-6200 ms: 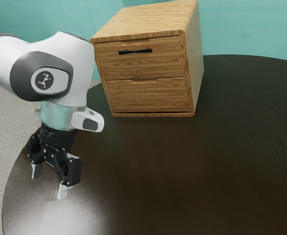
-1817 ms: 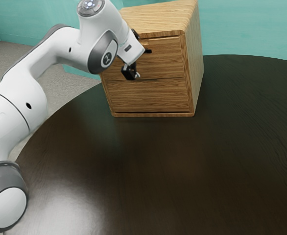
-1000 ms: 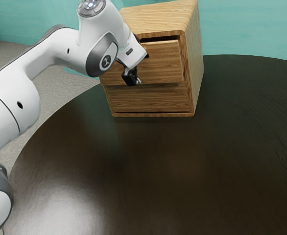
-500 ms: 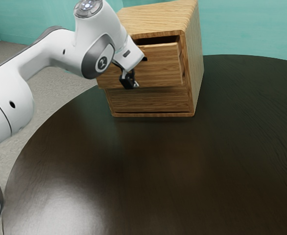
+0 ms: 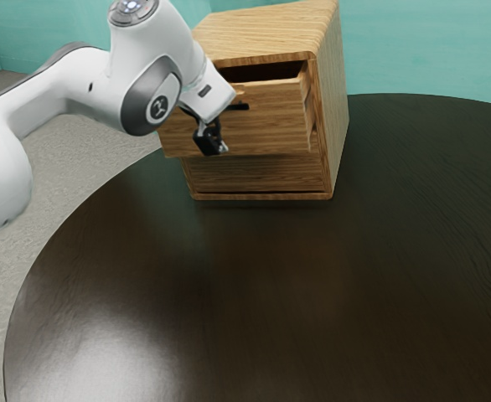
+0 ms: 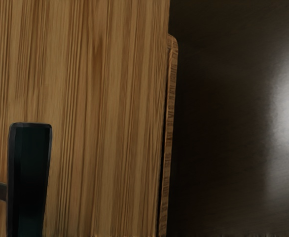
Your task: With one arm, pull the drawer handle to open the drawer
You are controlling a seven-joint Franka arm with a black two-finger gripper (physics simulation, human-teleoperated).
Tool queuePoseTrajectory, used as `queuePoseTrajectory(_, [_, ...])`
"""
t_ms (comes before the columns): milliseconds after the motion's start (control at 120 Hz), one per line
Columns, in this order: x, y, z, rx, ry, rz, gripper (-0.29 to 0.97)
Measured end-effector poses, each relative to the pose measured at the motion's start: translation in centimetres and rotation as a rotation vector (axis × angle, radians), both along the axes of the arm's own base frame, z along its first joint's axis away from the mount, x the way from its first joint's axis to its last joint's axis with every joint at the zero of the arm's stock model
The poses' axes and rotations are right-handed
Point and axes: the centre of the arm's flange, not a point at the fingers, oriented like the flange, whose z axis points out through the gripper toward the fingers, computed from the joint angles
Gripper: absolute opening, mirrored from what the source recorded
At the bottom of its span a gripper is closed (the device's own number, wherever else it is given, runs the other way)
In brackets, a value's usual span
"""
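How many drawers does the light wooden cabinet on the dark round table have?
2. The upper wooden drawer is pulled partly out; the lower wooden drawer sits shut beneath it. None seems hidden.

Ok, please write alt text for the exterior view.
The top drawer of a wooden cabinet stands partly open, with the gripper of a white robot arm at its handle slot. The cabinet sits on a dark round table.

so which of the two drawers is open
The upper drawer: its front juts out of the cabinet, leaving a dark gap behind its top edge, and the gripper is at its front. The lower drawer sits flush, shut.
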Motion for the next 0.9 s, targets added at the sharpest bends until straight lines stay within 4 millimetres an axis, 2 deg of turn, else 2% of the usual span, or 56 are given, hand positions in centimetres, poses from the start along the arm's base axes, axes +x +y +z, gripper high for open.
queuePoseTrajectory(225, [-1.7, -0.5, 0.1, -0.004, 0.004, 0.000, 0.65])
queuePoseTrajectory(400, [-2.8, -0.1, 0.6, -0.005, -0.004, 0.013, 0.67])
queuePoseTrajectory(533, [-3.0, -0.9, 0.1, -0.010, 0.003, 0.006, 0.68])
queuePoseTrajectory(708, [-3.6, -2.1, 0.5, -0.013, -0.005, -0.003, 0.67])
queuePoseTrajectory(800, [-4.1, -2.4, 0.4, -0.016, -0.001, -0.002, 0.70])
queuePoseTrajectory(900, [-4.4, -2.5, 0.3, -0.019, -0.002, 0.002, 0.68])
